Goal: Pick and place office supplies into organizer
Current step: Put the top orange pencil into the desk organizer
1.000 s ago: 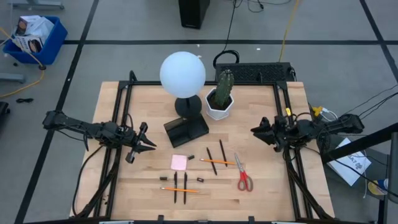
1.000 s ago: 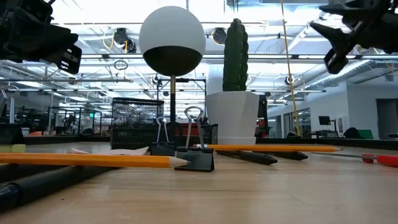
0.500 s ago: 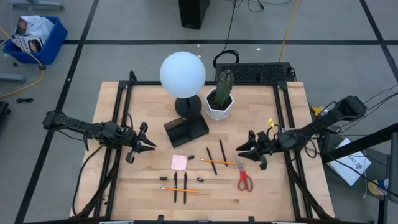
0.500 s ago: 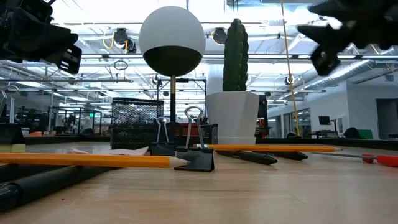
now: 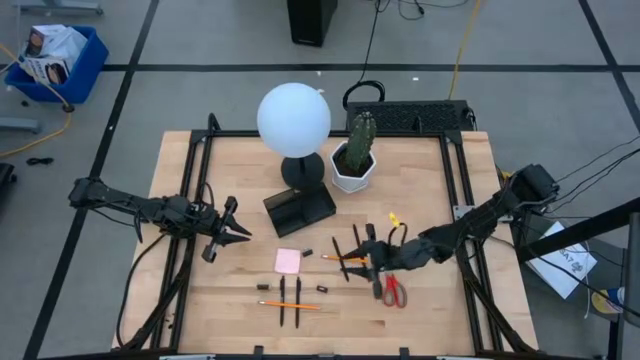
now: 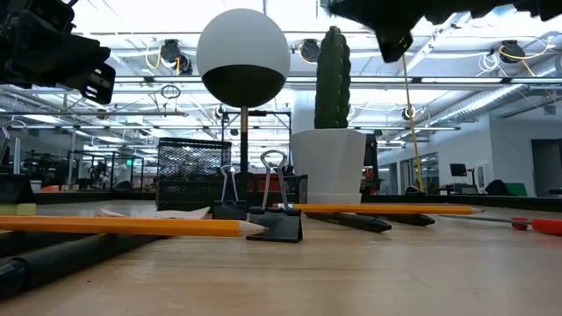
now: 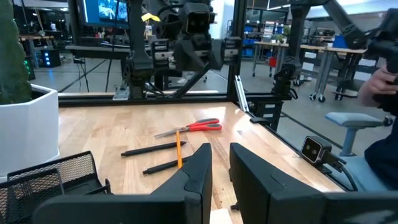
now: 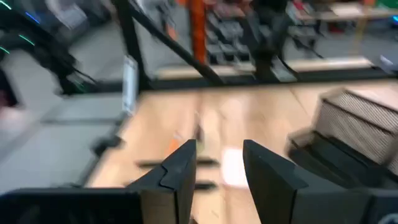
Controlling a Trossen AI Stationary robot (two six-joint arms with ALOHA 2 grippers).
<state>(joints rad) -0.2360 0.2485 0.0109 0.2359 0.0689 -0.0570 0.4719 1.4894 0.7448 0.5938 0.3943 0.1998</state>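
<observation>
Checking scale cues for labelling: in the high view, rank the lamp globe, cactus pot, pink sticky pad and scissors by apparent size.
1. lamp globe
2. cactus pot
3. scissors, partly under the right hand
4. sticky pad; the last two look close.

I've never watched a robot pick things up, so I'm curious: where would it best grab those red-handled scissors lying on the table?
Probably across the metal blades, from straight above. The scissors lie flat and shut, the blades a narrow bar pointing toward the cactus side, while the red loops are wide. The right gripper hovers open close by; the left gripper waits far off.
</observation>
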